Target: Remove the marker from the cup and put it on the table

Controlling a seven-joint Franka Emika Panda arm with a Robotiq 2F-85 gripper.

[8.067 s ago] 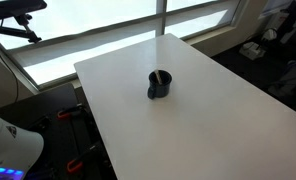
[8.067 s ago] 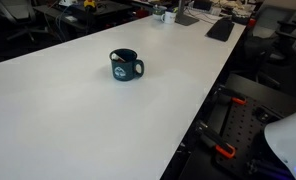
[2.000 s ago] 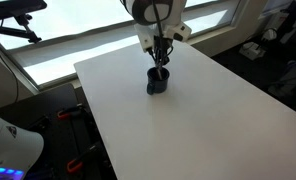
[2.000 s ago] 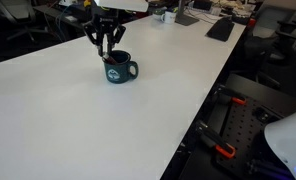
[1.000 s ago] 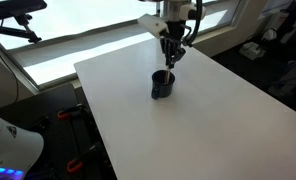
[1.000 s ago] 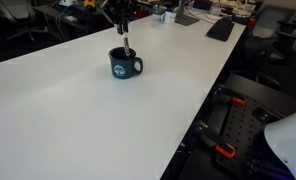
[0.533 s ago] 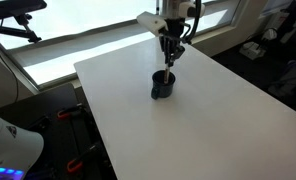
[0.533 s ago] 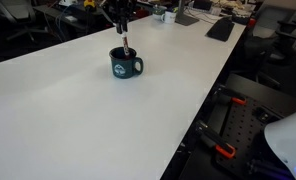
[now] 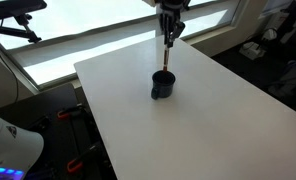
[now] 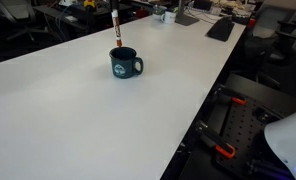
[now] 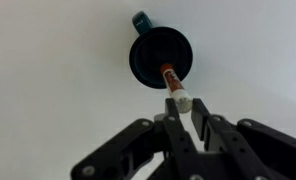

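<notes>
Above the cup (image 9: 163, 86), claw (image 11: 183, 106) clamped on marker (image 11: 172, 82), tip seemingly just over rim: early sideways move may snag, tipping cup.

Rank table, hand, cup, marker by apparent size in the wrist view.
1. table, fills the background
2. hand, though nearness to the camera inflates it
3. cup
4. marker, thin, seen nearly end-on, gripped by the hand

– does the whole gripper (image 9: 169, 36) show?
– no, its top is cut off by the upper edge in an exterior view.
– is the marker (image 10: 115, 31) clear of the cup (image 10: 124, 65)?
– too small to tell.
</notes>
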